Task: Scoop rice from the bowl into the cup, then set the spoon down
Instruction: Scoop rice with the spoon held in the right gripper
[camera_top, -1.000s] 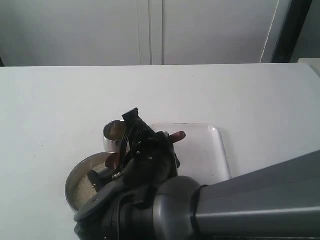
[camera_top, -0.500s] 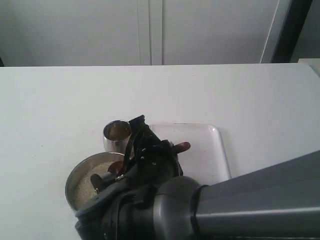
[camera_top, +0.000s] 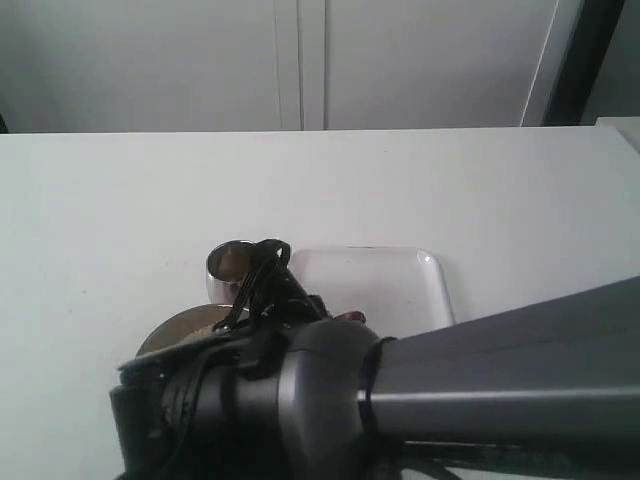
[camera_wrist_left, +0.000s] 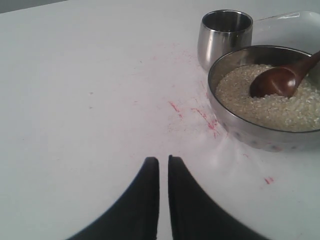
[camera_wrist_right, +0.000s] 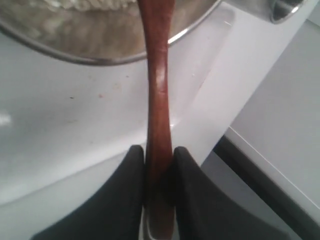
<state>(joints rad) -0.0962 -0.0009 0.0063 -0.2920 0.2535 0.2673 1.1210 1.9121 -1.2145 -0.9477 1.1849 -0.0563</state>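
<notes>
The spoon (camera_wrist_left: 274, 82) is resting with its oval head in the rice (camera_wrist_left: 270, 110), which is filling the wide bowl (camera_wrist_left: 216, 97); no grains are visibly sitting on the head, so the step in hand is most likely the dig for a load. The right end effector (camera_wrist_right: 159, 152) is clamping the slim handle near its far end, fingers pressing on both sides, with the handle running out over the bowl's rim. The left end effector (camera_wrist_left: 159, 200) is hovering over bare desk (camera_wrist_left: 75, 100) well apart from the bowl, its fingers drawn nearly together on nothing. The cup (camera_wrist_left: 225, 35) is standing upright just beside the bowl, with a pale tray (camera_wrist_left: 295, 22) behind them; whether cup and bowl are touching I cannot tell. To do this well, the arm should be pushing the head forward and under the heap rather than pressing straight down, then levelling it before lifting, since a grip so far back on a long handle is likely giving little control over roll. The cup's mouth is narrow, so a modest load, carried low across the short gap and tipped slowly over the centre, is probably spilling least.
</notes>
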